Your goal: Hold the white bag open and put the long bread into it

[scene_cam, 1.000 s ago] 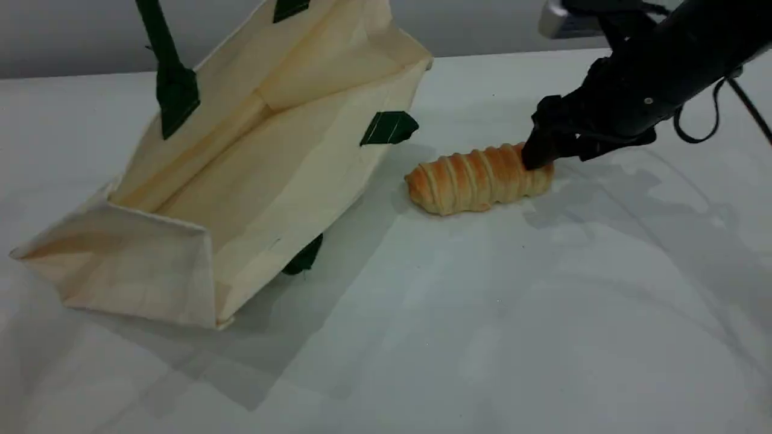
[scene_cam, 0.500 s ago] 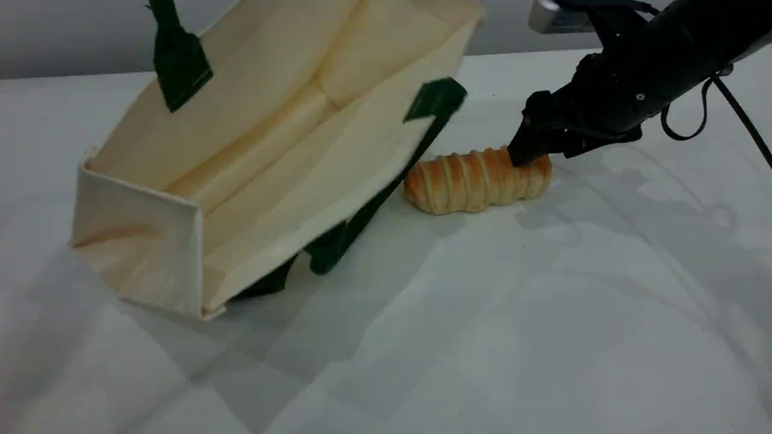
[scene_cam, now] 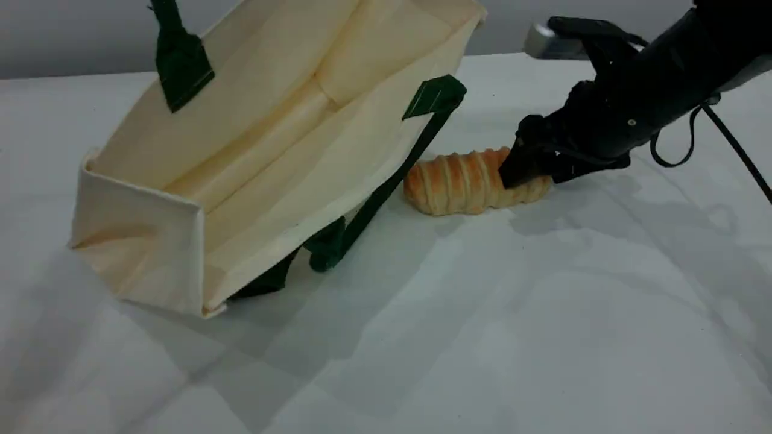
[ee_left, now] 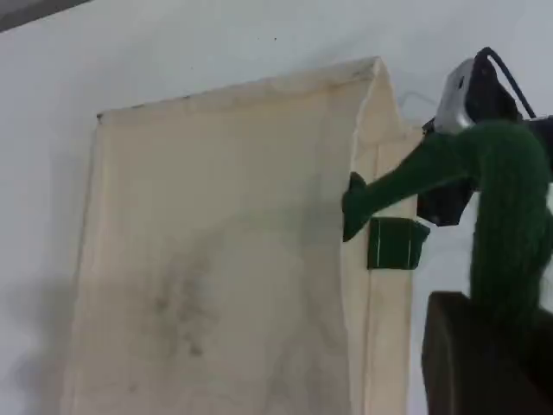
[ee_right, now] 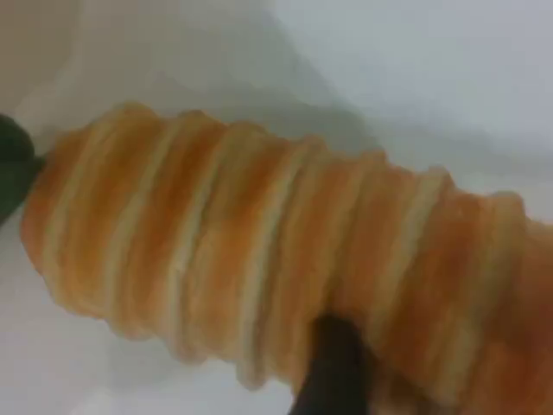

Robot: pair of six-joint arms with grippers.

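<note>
Since a second ago, the golden-orange ridged long bread (scene_cam: 464, 184) has stayed flat on the white table (scene_cam: 543, 313), while my right gripper (scene_cam: 520, 166) has dropped lower over its right end, jaws wide astride it and not yet closed. The cream canvas white bag (scene_cam: 289, 138) has tipped nearer, its rim just beside the bread. The left gripper (ee_left: 484, 363) is clamped on its dark green rope handle (ee_left: 510, 199). Step in hand: grasping. Next, I judge: close, lift, carry left into the mouth.

The white bag (scene_cam: 289, 150) is matt woven cloth, its handle (ee_left: 505, 190) fuzzy green rope. The long bread (scene_cam: 464, 181) looks ridged, faintly glossy.
</note>
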